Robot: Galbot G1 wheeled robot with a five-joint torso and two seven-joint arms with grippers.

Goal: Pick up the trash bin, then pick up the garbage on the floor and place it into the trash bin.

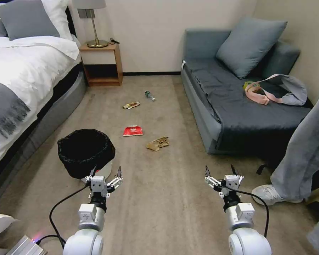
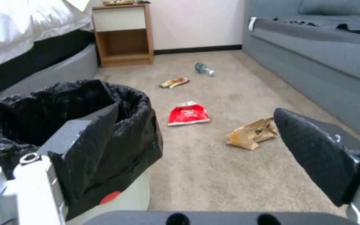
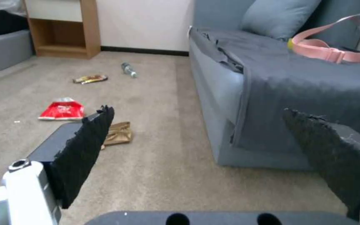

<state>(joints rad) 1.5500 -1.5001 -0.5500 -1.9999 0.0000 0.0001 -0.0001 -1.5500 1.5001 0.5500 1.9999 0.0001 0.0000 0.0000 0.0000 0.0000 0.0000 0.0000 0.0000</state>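
While both grippers, left gripper (image 1: 106,171) and right gripper (image 1: 220,170), gape apart, trash bin (image 1: 85,151) stands lower left on carpet (image 1: 173,205), bag looks empty.

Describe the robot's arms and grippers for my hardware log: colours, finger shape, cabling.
Both arms are glossy white with black joint rings. The left gripper and right gripper have white-and-silver bodies and two pointed black fingers with rough padded faces. A black cable loops beside each wrist.

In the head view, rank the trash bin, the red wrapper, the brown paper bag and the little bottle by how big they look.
1. trash bin, by far the largest
2. brown paper bag and red wrapper: too alike to rank
3. bottle, smallest, though it also lies farthest from the camera
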